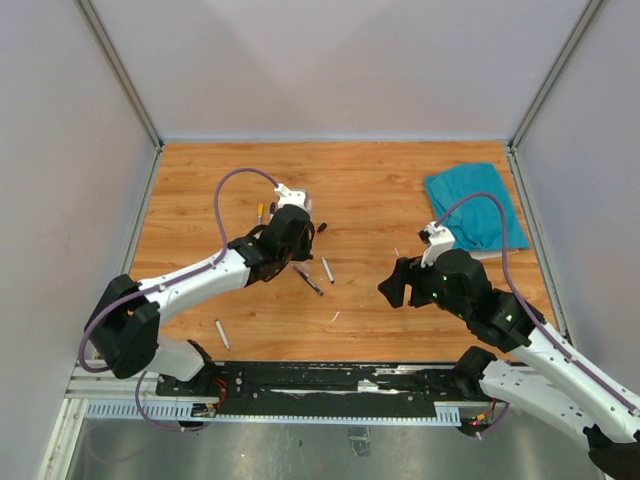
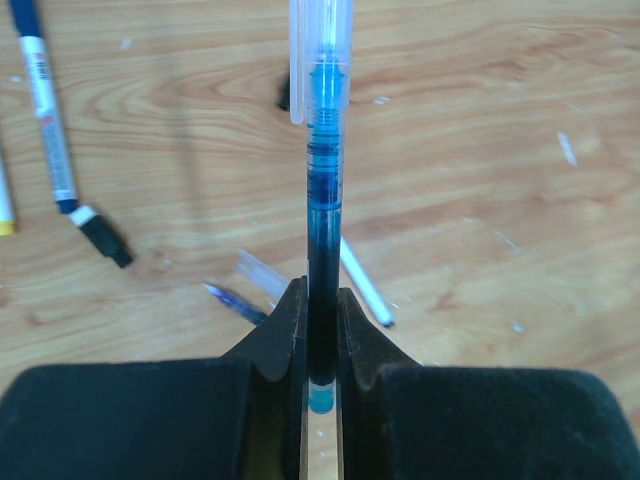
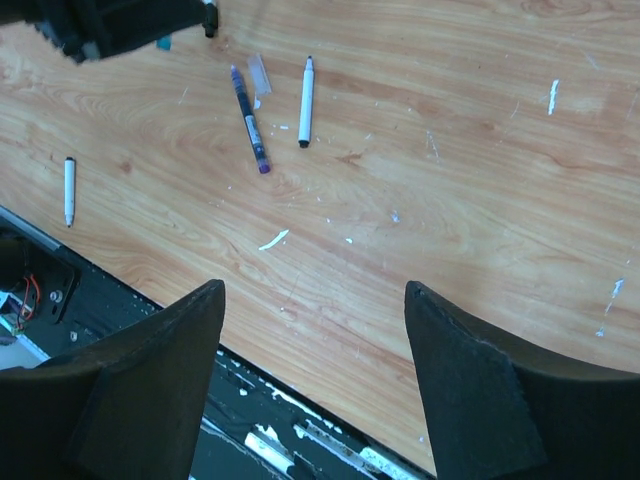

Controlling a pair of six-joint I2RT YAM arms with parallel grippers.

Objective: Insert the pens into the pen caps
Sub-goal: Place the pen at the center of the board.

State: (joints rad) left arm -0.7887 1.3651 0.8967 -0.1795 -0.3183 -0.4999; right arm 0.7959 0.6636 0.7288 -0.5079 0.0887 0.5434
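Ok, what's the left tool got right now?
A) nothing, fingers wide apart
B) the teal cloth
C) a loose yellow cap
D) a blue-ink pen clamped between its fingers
D: the left wrist view shows the left tool shut on a blue pen, with a clear cap over its far end.

We've got a blue-ink pen (image 2: 322, 220) with a see-through barrel pinched in the left gripper (image 2: 320, 300), a clear cap (image 2: 320, 50) over its far end. A purple pen (image 3: 248, 118) and a white pen (image 3: 305, 100) lie side by side mid-table. In the top view a second white pen (image 1: 221, 334) sits at their 8 o'clock, and a yellow-ended pen (image 1: 261, 212) at 11.
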